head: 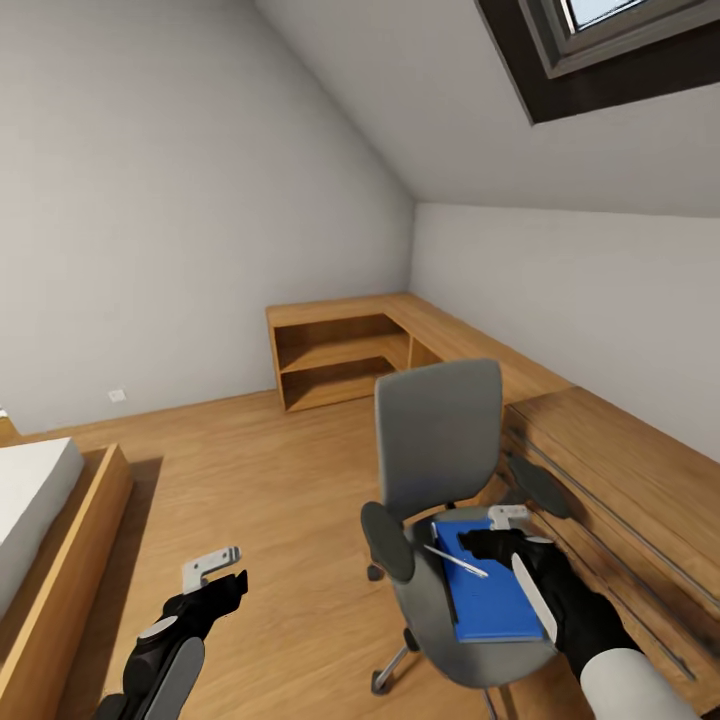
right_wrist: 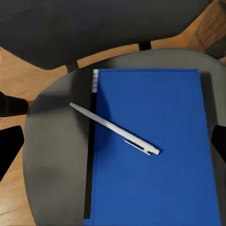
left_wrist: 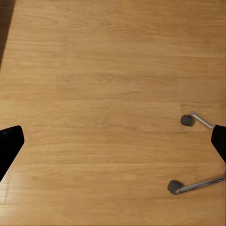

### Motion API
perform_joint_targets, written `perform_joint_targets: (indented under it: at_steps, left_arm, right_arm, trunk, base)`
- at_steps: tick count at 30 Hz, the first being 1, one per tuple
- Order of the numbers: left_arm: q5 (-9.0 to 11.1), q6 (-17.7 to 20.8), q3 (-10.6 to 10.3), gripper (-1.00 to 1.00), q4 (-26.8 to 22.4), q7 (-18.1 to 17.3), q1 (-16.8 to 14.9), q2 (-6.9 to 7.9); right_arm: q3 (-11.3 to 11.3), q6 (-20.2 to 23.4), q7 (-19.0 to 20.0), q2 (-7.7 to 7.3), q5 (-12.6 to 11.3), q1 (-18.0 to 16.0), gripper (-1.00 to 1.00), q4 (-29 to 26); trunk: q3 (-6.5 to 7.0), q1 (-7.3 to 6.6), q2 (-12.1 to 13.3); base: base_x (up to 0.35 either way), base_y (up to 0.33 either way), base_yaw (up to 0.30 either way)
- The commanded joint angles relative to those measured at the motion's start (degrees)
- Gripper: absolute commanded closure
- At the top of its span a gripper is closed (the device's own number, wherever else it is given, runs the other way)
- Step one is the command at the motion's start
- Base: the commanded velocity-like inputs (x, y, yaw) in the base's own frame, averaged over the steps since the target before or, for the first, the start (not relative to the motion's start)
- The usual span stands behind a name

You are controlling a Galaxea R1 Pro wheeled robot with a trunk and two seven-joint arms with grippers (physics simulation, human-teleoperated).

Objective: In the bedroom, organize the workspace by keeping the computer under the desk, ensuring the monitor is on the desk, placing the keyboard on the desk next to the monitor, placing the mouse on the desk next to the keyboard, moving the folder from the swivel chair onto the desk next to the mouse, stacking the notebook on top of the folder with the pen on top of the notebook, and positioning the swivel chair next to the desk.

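The grey swivel chair (head: pixel 438 440) stands on the wood floor beside the low wooden cabinets. On its seat (right_wrist: pixel 56 160) lies the blue folder (head: pixel 495 600) (right_wrist: pixel 155 179), with a white pen (head: pixel 455 561) (right_wrist: pixel 115 129) lying diagonally across it. A thin pale and dark strip shows along one side of the folder; I cannot tell whether it is the notebook. My right gripper (head: pixel 492 532) (right_wrist: pixel 113 143) hangs open just above the folder and pen, touching neither. My left gripper (head: pixel 220 577) (left_wrist: pixel 113 141) is open over bare floor, left of the chair. The desk, computer, monitor, keyboard and mouse are out of view.
Low wooden cabinets (head: pixel 620 470) run along the right wall to an open corner shelf unit (head: pixel 335 360). A bed with a wooden frame (head: pixel 60 560) stands at the left. Two chrome chair legs with casters (left_wrist: pixel 187 120) lie to the right of my left gripper. Open floor (head: pixel 280 480) stretches ahead.
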Motion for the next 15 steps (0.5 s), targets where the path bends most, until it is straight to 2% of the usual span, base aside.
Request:
perform_joint_targets:
  at_steps: [1, 3, 5, 8, 13, 15]
  left_arm:
    - [0.56, 0.08, -0.14, -1.0, -0.08, 0.59, -0.05, 0.04]
    - [0.57, 0.13, -0.14, -1.0, -0.08, 0.59, -0.05, 0.03]
    - [0.57, 0.1, -0.15, -1.0, -0.08, 0.59, -0.05, 0.05]
    - [0.57, 0.09, -0.15, -1.0, -0.08, 0.59, -0.05, 0.01]
    - [0.57, 0.08, -0.15, -1.0, -0.08, 0.59, -0.05, 0.0]
    - [0.54, 0.05, -0.1, -1.0, -0.08, 0.59, -0.05, 0.04]
  right_arm:
    - [0.18, 0.24, 0.67, -0.42, -0.4, -0.03, -1.0, 0.03]
    - [0.06, 0.09, 8.19, -3.36, 0.16, -0.03, -1.0, 3.05]
    - [0.02, 0.06, 12.01, -4.76, 0.27, -0.03, -1.0, 4.26]
    - [0.03, 0.04, 14.87, -5.61, 0.33, -0.03, -1.0, 4.88]
    - [0.23, 0.04, 17.29, -5.93, 0.98, -0.03, -1.0, 5.22]
    - [0.3, -0.2, 19.13, -5.99, 3.94, -0.03, -1.0, 5.33]
  trunk:
    - [-0.06, 0.04, -0.04]
    - [-0.06, 0.04, -0.04]
    - [-0.06, 0.04, -0.04]
    - [-0.06, 0.04, -0.04]
    - [-0.06, 0.04, -0.04]
    - [-0.06, 0.04, -0.04]
  base:
    - [0.326, -0.089, 0.0]
    - [0.28, -0.043, 0.0]
    - [0.148, -0.015, 0.0]
    - [0.063, -0.006, 0.0]
    - [0.018, -0.002, 0.0]
    - [0.072, 0.0, 0.0]
